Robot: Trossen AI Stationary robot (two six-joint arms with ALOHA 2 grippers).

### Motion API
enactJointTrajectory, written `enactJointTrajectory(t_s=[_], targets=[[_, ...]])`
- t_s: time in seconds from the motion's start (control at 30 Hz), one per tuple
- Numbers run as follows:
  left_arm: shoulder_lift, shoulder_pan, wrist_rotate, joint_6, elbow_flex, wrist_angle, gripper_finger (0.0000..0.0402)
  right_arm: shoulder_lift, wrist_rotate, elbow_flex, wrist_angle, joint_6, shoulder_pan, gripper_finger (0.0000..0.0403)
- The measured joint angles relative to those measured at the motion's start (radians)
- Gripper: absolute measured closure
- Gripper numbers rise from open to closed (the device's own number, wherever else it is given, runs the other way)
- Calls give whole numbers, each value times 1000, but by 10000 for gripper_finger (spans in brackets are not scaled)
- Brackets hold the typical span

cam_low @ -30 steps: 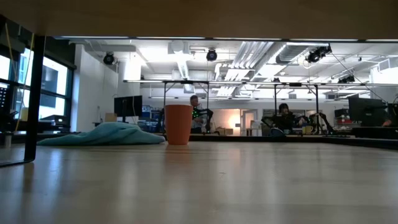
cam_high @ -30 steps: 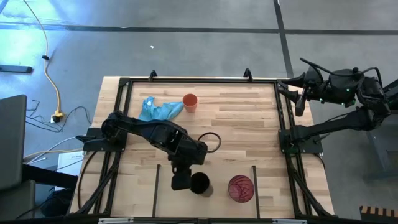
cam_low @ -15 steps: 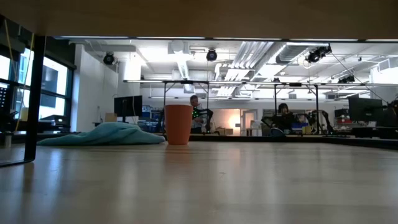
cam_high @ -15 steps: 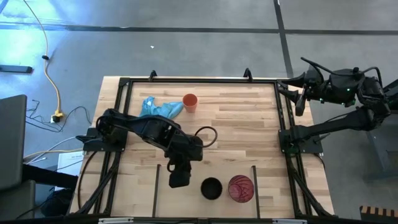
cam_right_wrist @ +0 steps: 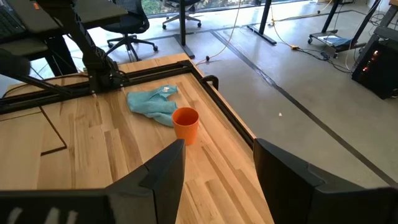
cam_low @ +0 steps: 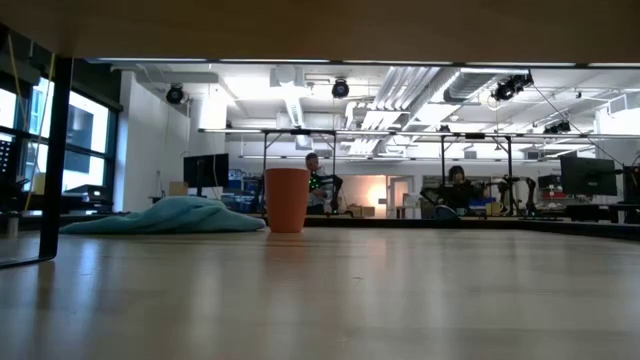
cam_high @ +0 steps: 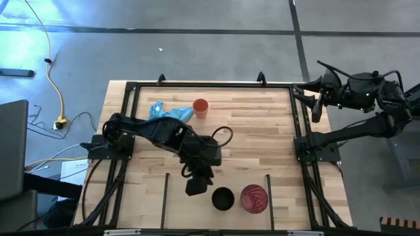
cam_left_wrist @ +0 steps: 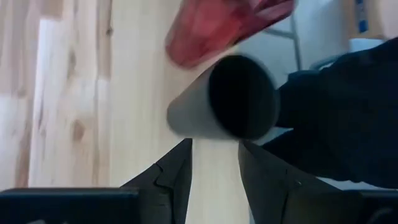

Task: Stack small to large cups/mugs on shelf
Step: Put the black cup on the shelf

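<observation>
Wooden plank tabletop (cam_high: 262, 131): a mid-sized black plastic cup (cam_high: 223, 198) and larger translucent red-pink cup (cam_high: 254, 198) stand side by side on a raised shelf near the front edge. Left gripper (cam_high: 197, 185) hovers just beside the black cup, fingers parted, empty (right gripper (cam_right_wrist: 214, 168) parked beyond the right edge, open). Small orange plastic cup (cam_high: 201, 107) waits near the back edge; approach it squarely.

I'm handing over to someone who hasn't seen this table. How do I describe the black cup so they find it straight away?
Start at the wooden table and go to the raised shelf over its near edge, the panel between the two short black bars. Two cups stand there side by side: the black cup and a larger red-pink cup. The black one is smaller, opaque, and nearest the left tool, which hangs open just beside it.
</observation>
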Motion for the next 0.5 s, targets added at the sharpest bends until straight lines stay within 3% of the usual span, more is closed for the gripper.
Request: enactJointTrajectory(t_s=[0.33, 0.5], targets=[[24, 27, 0, 34, 0, 61, 284, 0, 0, 0, -9, -3, 0, 219], [69, 23, 67, 53, -1, 68, 284, 0, 1, 0, -11, -10, 0, 219]])
